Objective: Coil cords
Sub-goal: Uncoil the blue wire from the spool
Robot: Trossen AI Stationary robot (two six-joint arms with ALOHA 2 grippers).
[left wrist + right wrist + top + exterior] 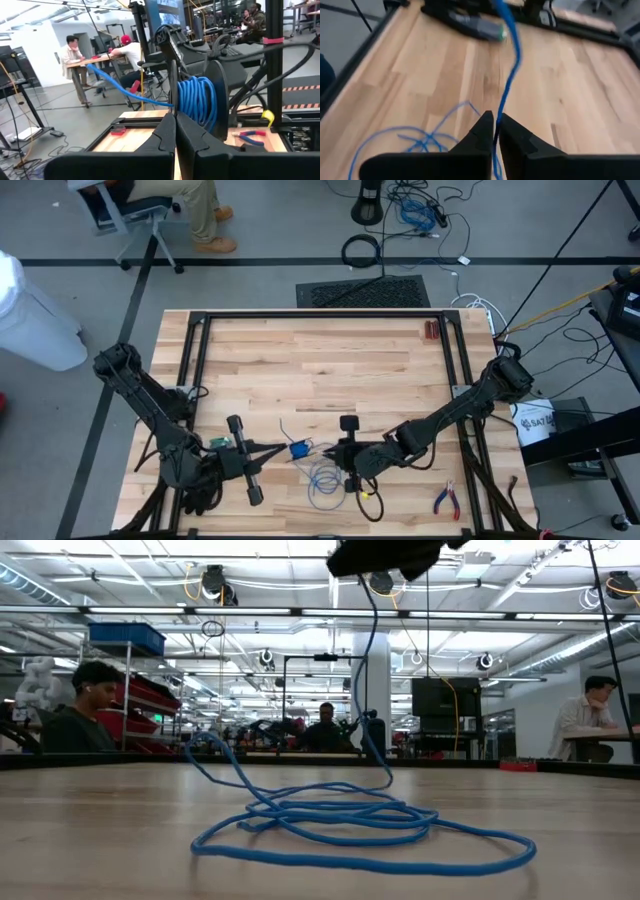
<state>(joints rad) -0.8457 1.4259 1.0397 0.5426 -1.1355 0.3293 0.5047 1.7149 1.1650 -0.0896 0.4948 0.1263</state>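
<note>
Blue cord (330, 825) in loose loops lies on the wooden table (330, 360), at its near edge, between both arms.
Left gripper (283, 448) has clenched fingers, with a wound bundle of the cord just beyond its tips. Right gripper (495, 125) pinches a hanging strand of this cord. Red-handled pliers (446, 500) lie apart, to the right.

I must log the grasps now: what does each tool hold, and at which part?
The right tool pinches the blue cord on its loose strand. The left tool is shut; a wound cord bundle sits beyond it, but a hold cannot be told.
</note>
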